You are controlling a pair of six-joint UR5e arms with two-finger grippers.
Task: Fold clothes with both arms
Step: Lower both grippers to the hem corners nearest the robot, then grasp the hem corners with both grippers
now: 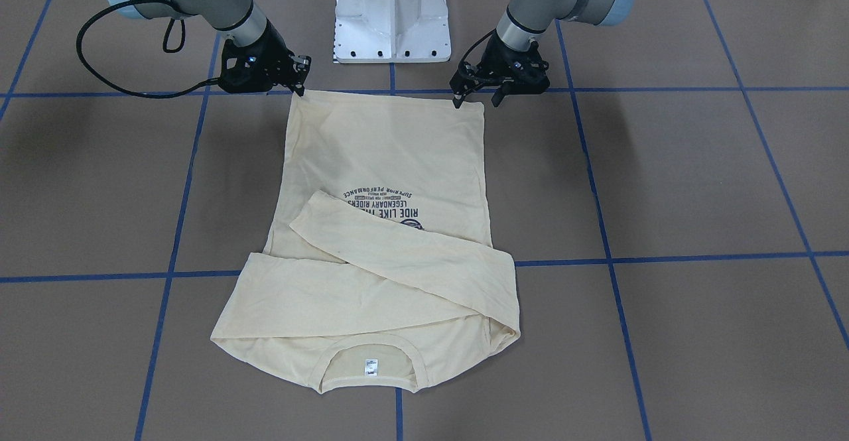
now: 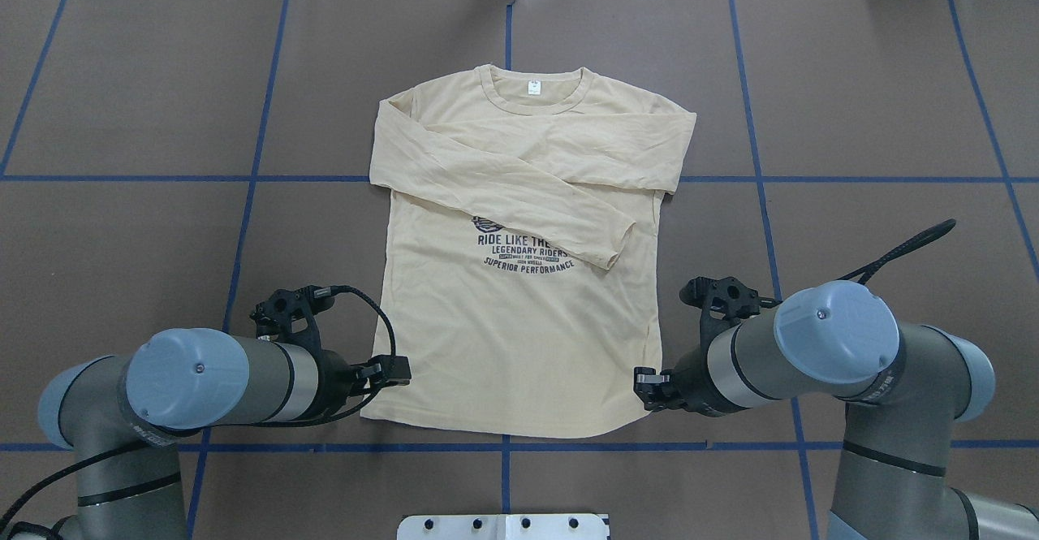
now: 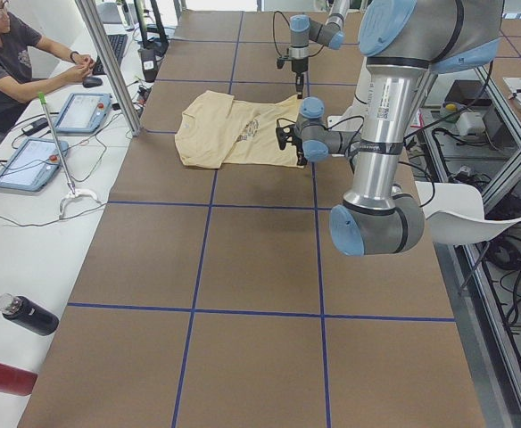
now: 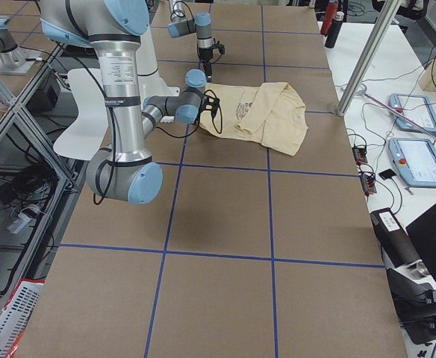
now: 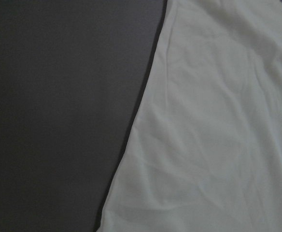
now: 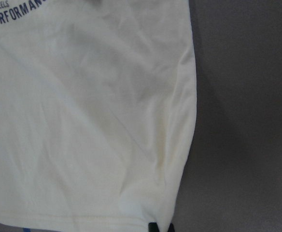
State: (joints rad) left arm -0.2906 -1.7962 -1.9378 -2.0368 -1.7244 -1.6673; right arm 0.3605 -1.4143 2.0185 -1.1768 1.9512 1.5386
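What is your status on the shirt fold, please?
Left gripper open at one hem corner; right gripper at the other, closed. Shirt flat, print up, sleeves folded across. Nothing in the way.

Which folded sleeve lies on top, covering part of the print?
The diagonal sleeve from the robot's-left shoulder; the other sleeve lies straighter, beneath it.

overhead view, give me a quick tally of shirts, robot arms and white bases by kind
shirt: 1
robot arms, the left arm and the right arm: 2
white base: 1
total: 4
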